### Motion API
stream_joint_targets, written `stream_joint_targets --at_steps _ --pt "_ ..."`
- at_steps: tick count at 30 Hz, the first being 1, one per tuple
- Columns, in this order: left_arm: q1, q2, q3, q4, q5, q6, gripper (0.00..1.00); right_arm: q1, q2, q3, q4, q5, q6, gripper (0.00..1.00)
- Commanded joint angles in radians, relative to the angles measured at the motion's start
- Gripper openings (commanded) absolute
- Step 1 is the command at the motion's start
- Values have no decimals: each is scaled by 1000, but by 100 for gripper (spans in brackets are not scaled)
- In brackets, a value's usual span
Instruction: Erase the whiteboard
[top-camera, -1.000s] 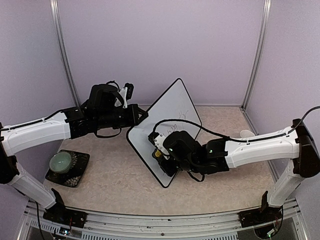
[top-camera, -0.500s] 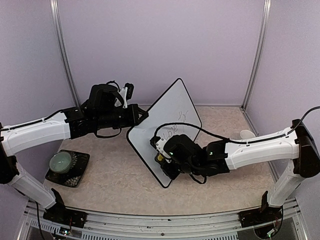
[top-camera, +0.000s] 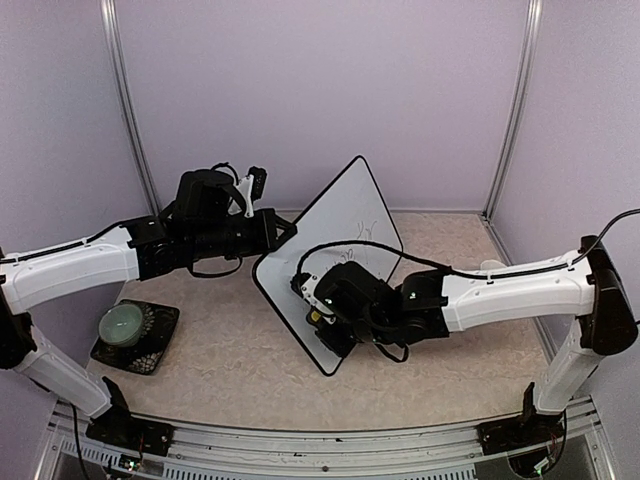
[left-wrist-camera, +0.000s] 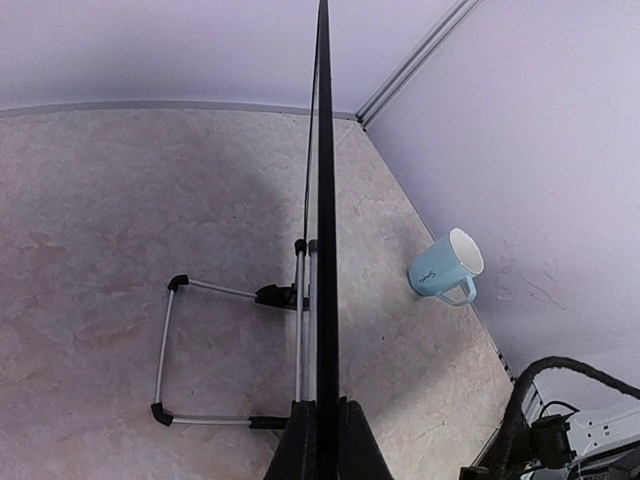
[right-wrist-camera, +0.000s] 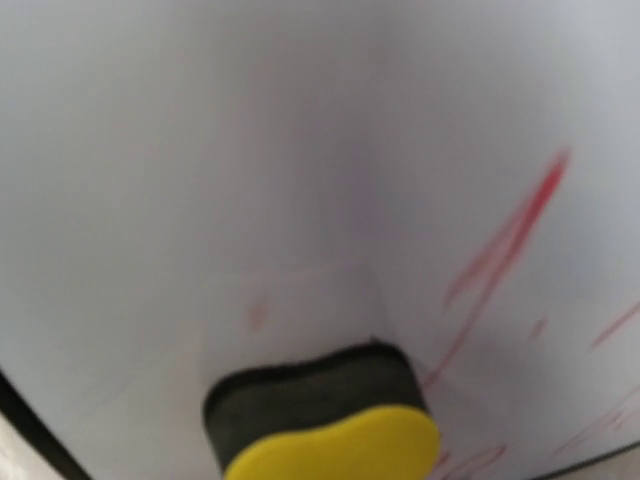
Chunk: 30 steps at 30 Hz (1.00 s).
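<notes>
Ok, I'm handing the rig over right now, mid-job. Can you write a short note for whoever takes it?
Left gripper: shut on the edge of the whiteboard, holding it propped up at a tilt.
Right gripper: shut on the yellow eraser, which is pressed against the lower part of the board face.
Done: the patch above the eraser looks wiped, with only faint smears.
Left: the writing higher up the board, and the red streaks just right of the eraser.
</notes>
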Motion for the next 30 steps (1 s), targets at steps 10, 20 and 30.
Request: stream_joint_targets --at_steps 10,20,30 --pt "-14 -25 -24 12 16 -13 0 20 69 201 31 24 -84 0" --pt "-10 -24 -20 15 25 -10 0 11 -8 -11 -10 30 -5 0" --pt "-13 -17 -20 18 30 -15 0 -25 4 15 34 22 -32 0"
